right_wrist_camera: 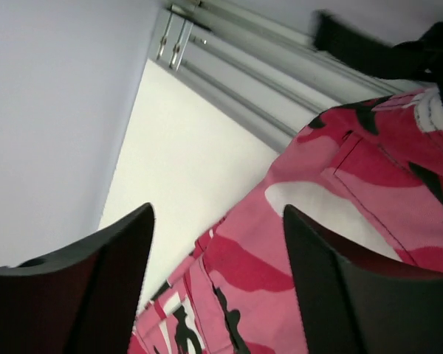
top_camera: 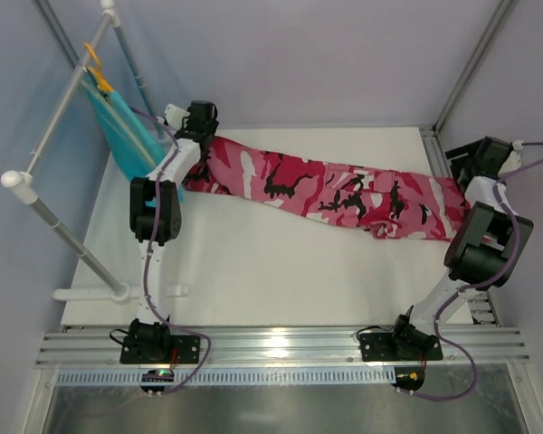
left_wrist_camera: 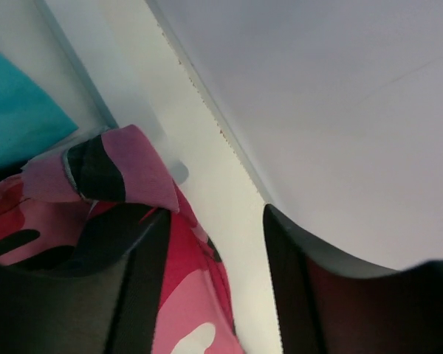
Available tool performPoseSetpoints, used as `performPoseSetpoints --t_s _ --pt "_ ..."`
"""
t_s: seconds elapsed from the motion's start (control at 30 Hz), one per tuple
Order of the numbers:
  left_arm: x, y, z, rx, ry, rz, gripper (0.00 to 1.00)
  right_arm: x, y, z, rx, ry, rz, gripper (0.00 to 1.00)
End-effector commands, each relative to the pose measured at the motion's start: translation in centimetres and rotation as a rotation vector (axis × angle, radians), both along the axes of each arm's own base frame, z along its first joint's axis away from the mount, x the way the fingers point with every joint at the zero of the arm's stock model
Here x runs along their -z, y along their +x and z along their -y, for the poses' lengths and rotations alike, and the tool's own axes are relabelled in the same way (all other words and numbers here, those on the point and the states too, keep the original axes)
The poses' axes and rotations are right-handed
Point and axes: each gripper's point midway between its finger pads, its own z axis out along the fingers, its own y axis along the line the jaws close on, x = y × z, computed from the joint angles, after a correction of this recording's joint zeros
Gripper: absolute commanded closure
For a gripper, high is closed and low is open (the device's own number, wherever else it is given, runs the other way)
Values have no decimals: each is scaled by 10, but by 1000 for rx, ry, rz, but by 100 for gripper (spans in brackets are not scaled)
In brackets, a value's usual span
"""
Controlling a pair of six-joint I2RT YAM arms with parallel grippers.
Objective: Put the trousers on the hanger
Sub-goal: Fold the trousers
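Top view: the trousers point(top_camera: 335, 190) lie flat across the table point(top_camera: 253, 262), stretched from the far left corner to the right edge. My left gripper point(top_camera: 197, 117) sits at their left end, just beside the teal garment point(top_camera: 127, 136) hanging on the rack point(top_camera: 72, 240). My right gripper point(top_camera: 478, 161) sits at their right end.

Left wrist: I see the fingers point(left_wrist_camera: 133, 295) standing apart. A folded edge of cloth rests over one finger, bare table shows beside the other, and nothing is clamped.

Right wrist: these fingers point(right_wrist_camera: 111, 280) are spread wide too. The trousers lie on the table under the gap, unpinched.
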Motion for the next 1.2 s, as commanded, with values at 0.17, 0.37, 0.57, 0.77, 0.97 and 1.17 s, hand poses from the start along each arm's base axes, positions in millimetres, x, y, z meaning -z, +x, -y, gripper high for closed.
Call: performPoseSetpoints --t_s 0.17,0.37,0.57,0.77,0.97,1.17 --pt "-47 -48 75 296 2 22 28 -43 -47 -108 -278 -42 -169 17" --pt "-42 -117 155 555 118 -51 21 -10 -118 -159 -277 8 -350 17" --pt "-32 -196 201 760 159 -95 16 26 -157 -213 -492 -28 -349 25" --pt "-31 -256 203 870 71 -91 0 48 -177 -252 -586 -15 -345 37" --pt "-40 -281 177 850 115 -107 0 67 -177 -285 -607 14 -247 46" --pt "-35 -297 169 864 117 -134 0 83 -177 -234 -370 -179 -373 57"
